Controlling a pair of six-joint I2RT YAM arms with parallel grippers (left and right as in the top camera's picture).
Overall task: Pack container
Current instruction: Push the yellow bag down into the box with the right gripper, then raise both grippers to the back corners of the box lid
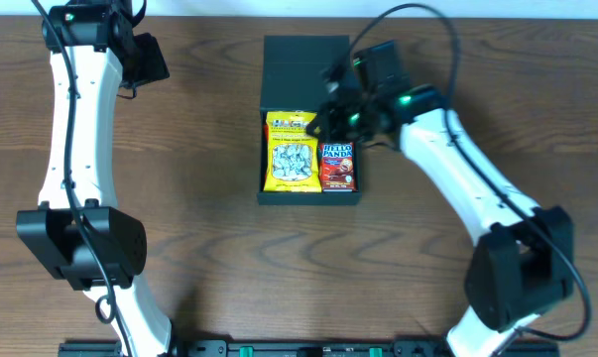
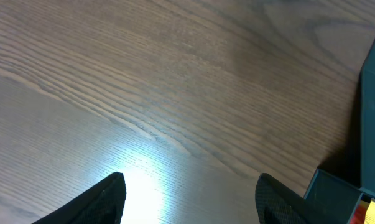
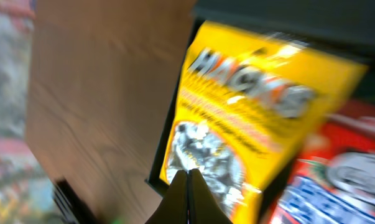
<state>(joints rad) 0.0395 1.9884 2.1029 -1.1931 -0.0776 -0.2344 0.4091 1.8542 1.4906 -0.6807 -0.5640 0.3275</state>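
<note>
The brown table (image 1: 199, 149) fills the whole overhead view. The box (image 1: 308, 198) sits a bit above the middle of it. Its lid (image 1: 306, 64) lies open and flat, toward the top of the frame.

A yellow bag (image 1: 293, 151) fills the left part of the box, and a small red pack (image 1: 338, 167) lies touching it on the right. Both lie flat inside. The box looks full, so I think the packing is nearly done; pushing the yellow bag into place comes next, and then closing. For that, a tool must get under the far edge of the lid and fold it down over the snacks.

The right tool (image 1: 325, 121) hangs over the top right corner of the yellow bag, near where the lid joins the box. Its fingers (image 3: 182, 199) are pressed together, with nothing between them. That view is blurry.

The left tool (image 2: 188, 194) is at the upper left, well apart from the box. Its fingers are spread, over bare table.
</note>
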